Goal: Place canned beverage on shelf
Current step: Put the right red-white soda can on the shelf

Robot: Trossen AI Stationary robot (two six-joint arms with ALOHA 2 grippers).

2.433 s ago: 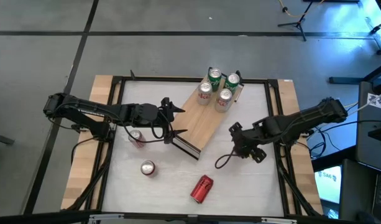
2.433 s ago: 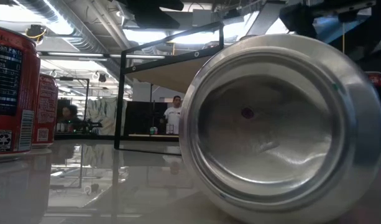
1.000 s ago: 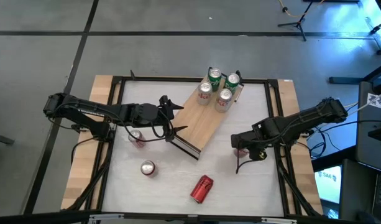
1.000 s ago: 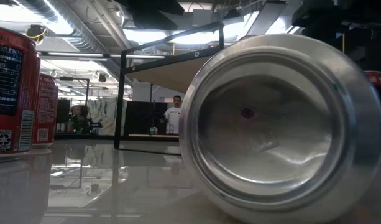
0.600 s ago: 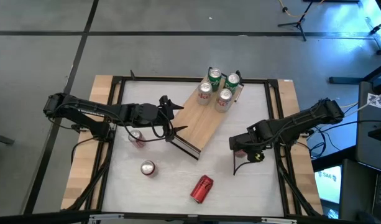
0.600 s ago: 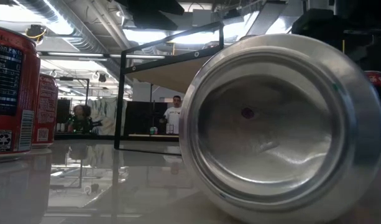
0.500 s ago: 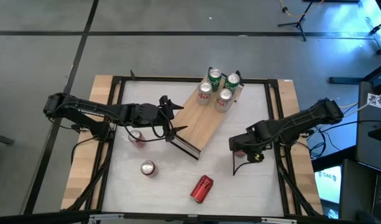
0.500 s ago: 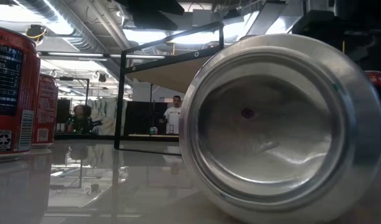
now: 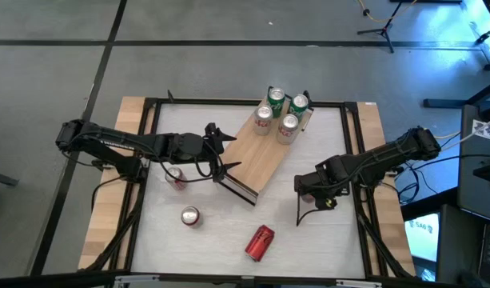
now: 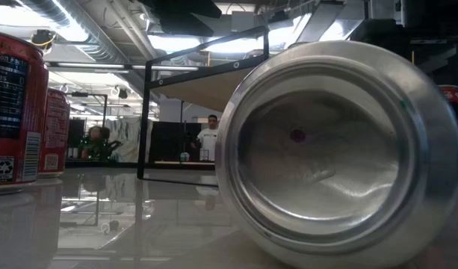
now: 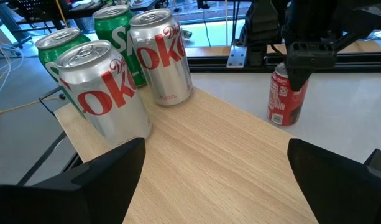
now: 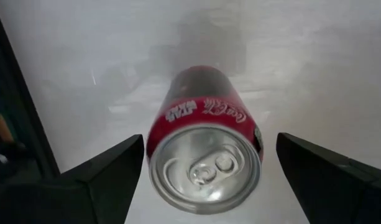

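From table height, the silver base of a red can lying on its side [image 10: 341, 146] fills most of the picture and hides much of the table behind it; only an edge of another red can [image 10: 456, 112] shows past it on the right, and dark arm parts at the top are too cut off to identify. Two upright red cans [image 10: 16, 112] stand at the left edge, one partly cropped. People in the room beyond are small and indistinct.

From above, the right gripper [image 9: 307, 183] sits directly over an upright red can on the right side of the white table [image 9: 324, 240], hiding it almost entirely. Its wrist camera shows the can's top [image 12: 206, 165] between the two dark fingers [image 12: 103, 171], which stand wide apart on either side without touching it.

The left gripper [image 9: 222, 149] hovers at the near-left end of the shelf [image 9: 264, 156], fingers spread wide and holding nothing. The shelf lies diagonally at the table's far centre; at its far end stand two silver cans [image 11: 162, 56] and two green cans [image 11: 119, 28], grouped closely together.

The fallen red can [image 9: 259, 242] lies near the front edge, with an upright can [image 9: 189, 216] to its left and another [image 9: 174, 176] under the left arm, partly covered.
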